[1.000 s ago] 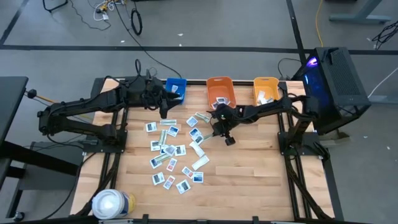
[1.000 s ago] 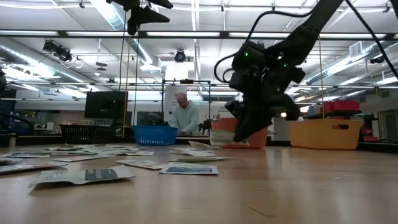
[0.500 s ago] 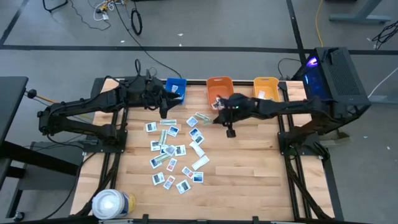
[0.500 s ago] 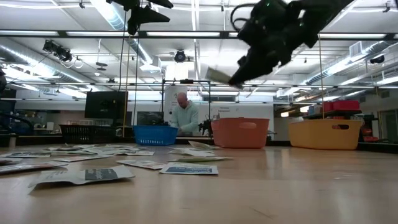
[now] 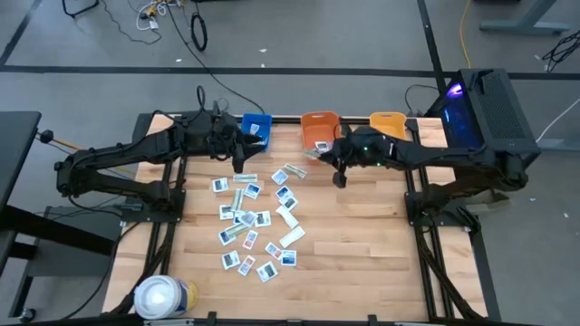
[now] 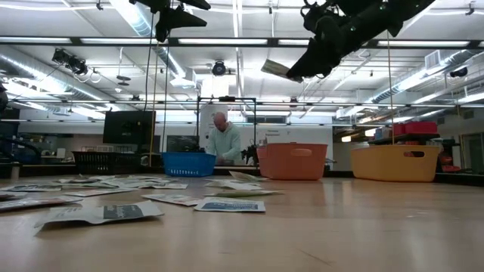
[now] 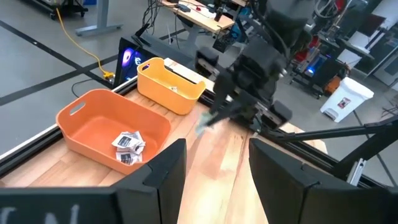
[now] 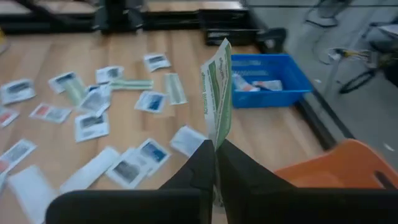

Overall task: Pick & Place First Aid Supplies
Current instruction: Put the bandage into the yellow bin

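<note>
The first aid supplies (image 5: 254,217) lie as many small flat packets across the middle of the table. One pale greenish strip packet (image 8: 217,93) is up in the air, with my right gripper (image 8: 215,163) shut on it. That gripper (image 5: 319,155) hangs just in front of the orange bin (image 5: 319,129). The low view shows the packet (image 6: 275,69) high above the tabletop. My left gripper (image 5: 239,163) waits open near the blue bin (image 5: 256,129), with nothing between its fingers (image 7: 166,175). My right gripper pinches one end of the strip packet (image 8: 216,138) between its two fingers. The fingers come from the table's right, slanting a little downward. The rest of the packet sticks out past the fingertips, edge-on in the wrist view, and is lifted clear of the table.
Three bins stand in a row at the far edge: blue, orange with a few packets inside (image 7: 127,144), and yellow (image 5: 388,127). A large white tub (image 5: 163,297) stands at the near left corner. A person (image 6: 224,140) shows in the room behind the table.
My right gripper has risen from the tabletop with the strip packet and gone toward the far edge and the orange bin. Its wrist has rolled and tipped closer to level. The packet now hangs clear, high above the table.
</note>
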